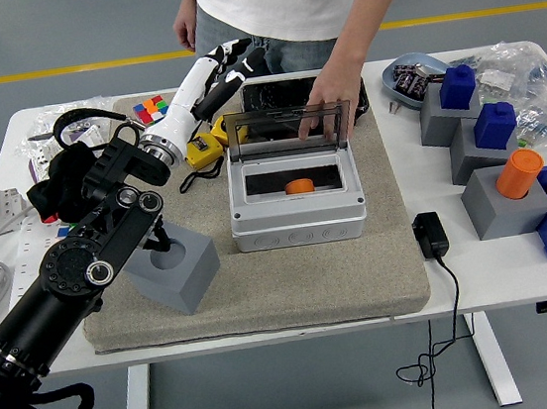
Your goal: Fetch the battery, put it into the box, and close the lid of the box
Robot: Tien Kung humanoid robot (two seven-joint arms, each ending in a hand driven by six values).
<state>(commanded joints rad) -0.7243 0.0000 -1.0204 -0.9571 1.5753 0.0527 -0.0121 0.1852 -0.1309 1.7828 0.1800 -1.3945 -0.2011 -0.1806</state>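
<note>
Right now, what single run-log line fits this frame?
orange battery: inside grey box | transparent lid: upright, person's hand on it | left hand: open, raised behind lid's left
</note>
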